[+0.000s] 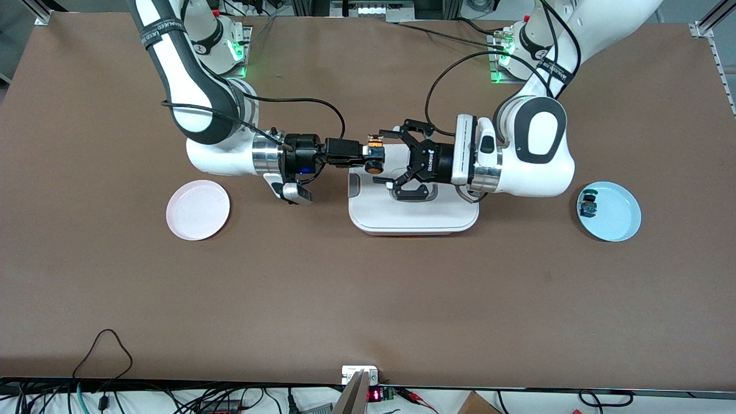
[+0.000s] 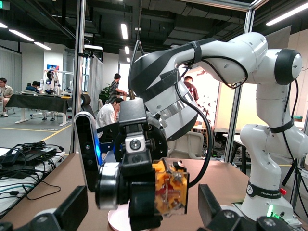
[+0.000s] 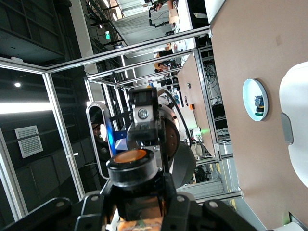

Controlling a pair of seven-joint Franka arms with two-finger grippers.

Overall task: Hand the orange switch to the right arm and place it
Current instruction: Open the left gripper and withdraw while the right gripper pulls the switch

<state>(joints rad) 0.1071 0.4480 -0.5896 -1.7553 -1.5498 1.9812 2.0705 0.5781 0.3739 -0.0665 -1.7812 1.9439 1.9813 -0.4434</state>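
From the front camera, the two arms meet in the air over the white tray [image 1: 368,221] at the middle of the table [image 1: 368,299]. The right tool [image 1: 372,158] is clamped on the orange switch [image 1: 375,165], holding it over the tray's edge toward the right arm's end. The left tool [image 1: 386,156] faces it with its fingers spread apart on either side of the switch, not touching it. A pink plate [image 1: 198,209] lies on the table toward the right arm's end. A blue plate [image 1: 609,211] lies toward the left arm's end, with a small blue and green part [image 1: 589,206] on it.

In the left wrist view, the right tool [image 2: 144,192] fills the middle, closed on the orange switch [image 2: 169,190], whose orange square side faces the camera. The left tool's own fingers [image 2: 211,207] stand wide on both sides of it.

In the right wrist view, the round orange cap of the switch [image 3: 129,157] sits between the right tool's closed fingers [image 3: 179,211]. The blue plate [image 3: 250,98] and an edge of the white tray [image 3: 296,130] show on the table.
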